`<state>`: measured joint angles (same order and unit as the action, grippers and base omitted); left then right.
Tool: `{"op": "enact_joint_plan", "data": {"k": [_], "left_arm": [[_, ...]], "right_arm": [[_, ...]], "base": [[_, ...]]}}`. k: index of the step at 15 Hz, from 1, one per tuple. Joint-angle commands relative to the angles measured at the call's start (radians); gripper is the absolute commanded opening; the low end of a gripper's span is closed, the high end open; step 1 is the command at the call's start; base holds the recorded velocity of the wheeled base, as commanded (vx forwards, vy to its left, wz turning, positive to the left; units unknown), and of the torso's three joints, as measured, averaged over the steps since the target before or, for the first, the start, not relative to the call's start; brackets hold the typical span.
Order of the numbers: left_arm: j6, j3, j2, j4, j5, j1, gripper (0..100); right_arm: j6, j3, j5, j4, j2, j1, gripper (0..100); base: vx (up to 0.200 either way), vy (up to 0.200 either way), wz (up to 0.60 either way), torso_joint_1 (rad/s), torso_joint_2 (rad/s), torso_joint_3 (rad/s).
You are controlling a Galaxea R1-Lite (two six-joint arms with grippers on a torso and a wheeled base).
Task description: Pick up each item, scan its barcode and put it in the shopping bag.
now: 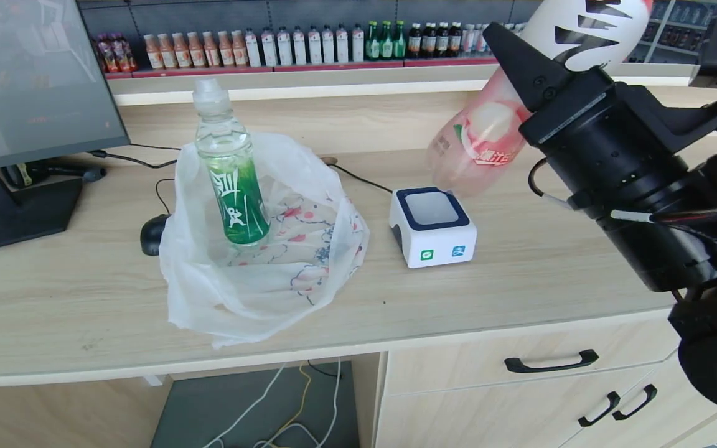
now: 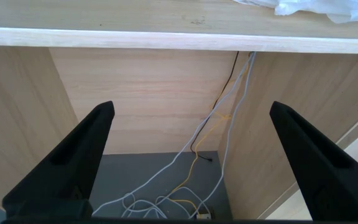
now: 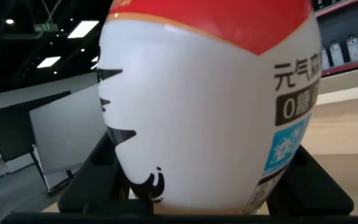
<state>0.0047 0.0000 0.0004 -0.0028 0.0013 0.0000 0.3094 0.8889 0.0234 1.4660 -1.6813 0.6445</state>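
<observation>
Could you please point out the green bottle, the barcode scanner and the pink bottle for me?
green bottle [image 1: 238,202]: head view, on its green label.
barcode scanner [image 1: 431,208]: head view, on its top window.
pink bottle [image 1: 482,144]: head view, on its pink label.

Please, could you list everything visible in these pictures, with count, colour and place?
shopping bag: one, translucent white, open on the counter
green bottle: one, clear with green label, upright in the bag
scanner: one, white with dark blue frame, on the counter right of the bag
pink bottle: one, pink and white, tilted, in the air near the scanner
mouse: one, black, at the bag's left side
monitor: one, dark, counter's left end
shelf bottles: a row, mixed colours, back shelf
left gripper: one, black, open, below the counter's edge
right gripper: one, black, shut on the pink bottle
</observation>
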Motion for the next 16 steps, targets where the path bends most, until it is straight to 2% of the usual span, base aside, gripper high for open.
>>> {"op": "enact_joint_plan", "data": {"k": [1, 3, 4, 5, 7, 9, 12, 14, 16], "left_arm": [[0.000, 0.000, 0.000, 0.000, 0.000, 0.000, 100], [0.000, 0.000, 0.000, 0.000, 0.000, 0.000, 100], [0.000, 0.000, 0.000, 0.000, 0.000, 0.000, 100], [0.000, 0.000, 0.000, 0.000, 0.000, 0.000, 100], [0.000, 0.000, 0.000, 0.000, -0.001, 0.000, 100], [0.000, 0.000, 0.000, 0.000, 0.000, 0.000, 100], [0.000, 0.000, 0.000, 0.000, -0.001, 0.000, 100], [0.000, 0.000, 0.000, 0.000, 0.000, 0.000, 100], [0.000, 0.000, 0.000, 0.000, 0.000, 0.000, 100]], "right_arm": [[0.076, 0.085, 0.006, -0.004, -0.098, -0.029, 0], [0.185, 0.096, 0.055, -0.004, -0.127, -0.054, 0], [0.185, 0.096, 0.055, -0.004, -0.127, -0.054, 0], [0.307, 0.145, 0.113, 0.002, -0.161, -0.078, 0], [0.415, 0.174, 0.141, 0.005, -0.166, -0.077, 0], [0.462, 0.174, 0.158, 0.007, -0.181, -0.077, 0], [0.554, 0.174, 0.168, 0.105, -0.253, -0.078, 0], [0.577, 0.174, 0.176, 0.105, -0.285, -0.081, 0], [0.657, 0.194, 0.216, 0.105, -0.287, -0.078, 0]], "base": [[0.000, 0.000, 0.00, 0.000, 0.00, 0.000], [0.000, 0.000, 0.00, 0.000, 0.00, 0.000], [0.000, 0.000, 0.00, 0.000, 0.00, 0.000], [0.000, 0.000, 0.00, 0.000, 0.00, 0.000], [0.000, 0.000, 0.00, 0.000, 0.00, 0.000], [0.000, 0.000, 0.00, 0.000, 0.00, 0.000], [0.000, 0.000, 0.00, 0.000, 0.00, 0.000], [0.000, 0.000, 0.00, 0.000, 0.00, 0.000], [0.000, 0.000, 0.00, 0.000, 0.00, 0.000]]}}
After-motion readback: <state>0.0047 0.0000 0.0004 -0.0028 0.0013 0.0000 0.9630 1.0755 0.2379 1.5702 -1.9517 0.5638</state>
